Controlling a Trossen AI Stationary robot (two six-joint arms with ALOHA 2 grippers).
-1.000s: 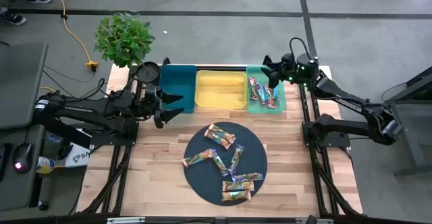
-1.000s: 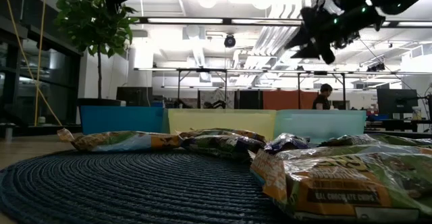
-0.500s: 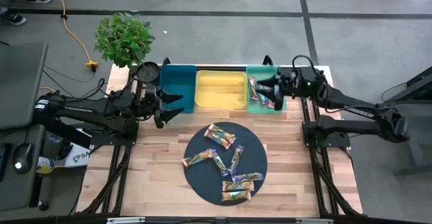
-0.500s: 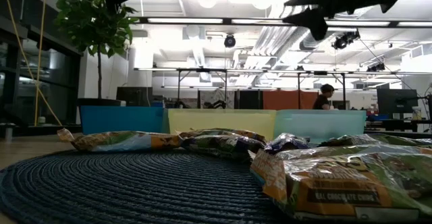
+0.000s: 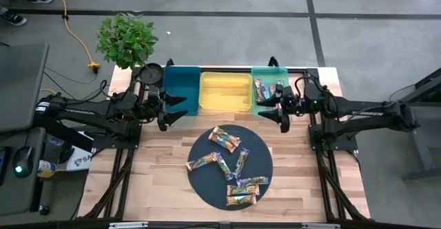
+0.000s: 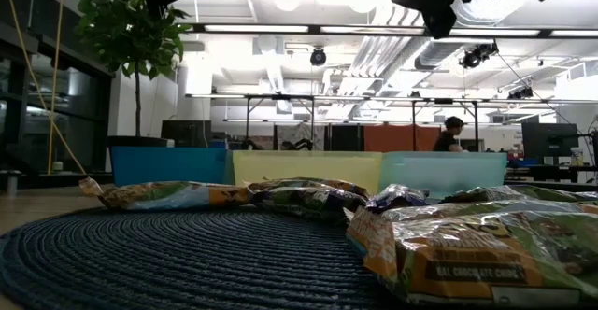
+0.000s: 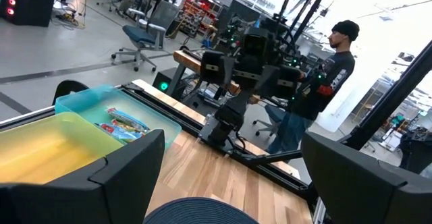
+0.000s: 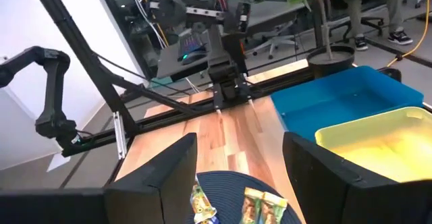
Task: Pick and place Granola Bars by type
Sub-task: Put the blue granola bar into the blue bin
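Note:
Several granola bars (image 5: 231,163) lie flat and scattered on a dark round woven mat (image 5: 200,187); they fill the foreground of the low view (image 6: 448,249). A few red-pink bars (image 5: 265,92) lie in the green bin (image 5: 270,74), also seen as bars (image 7: 120,121) in the left wrist view. My right gripper (image 5: 275,110) hangs open and empty above the green bin's near end, next to the mat's far right rim; its wrist view looks over the mat and a few bars (image 8: 260,207). My left gripper (image 5: 172,109) waits open at the teal bin's (image 5: 180,84) near end.
A yellow bin (image 5: 224,91) stands between the teal and green bins along the table's far edge. A potted plant (image 5: 125,39) stands at the far left corner. Bare wood (image 5: 158,174) lies left and right of the mat. A person (image 7: 324,82) stands beyond the table's right side.
My right gripper has moved from above the green bin's far end toward the table's near edge, along the bin to its near end, staying open and empty. The left arm and the bars have kept still.

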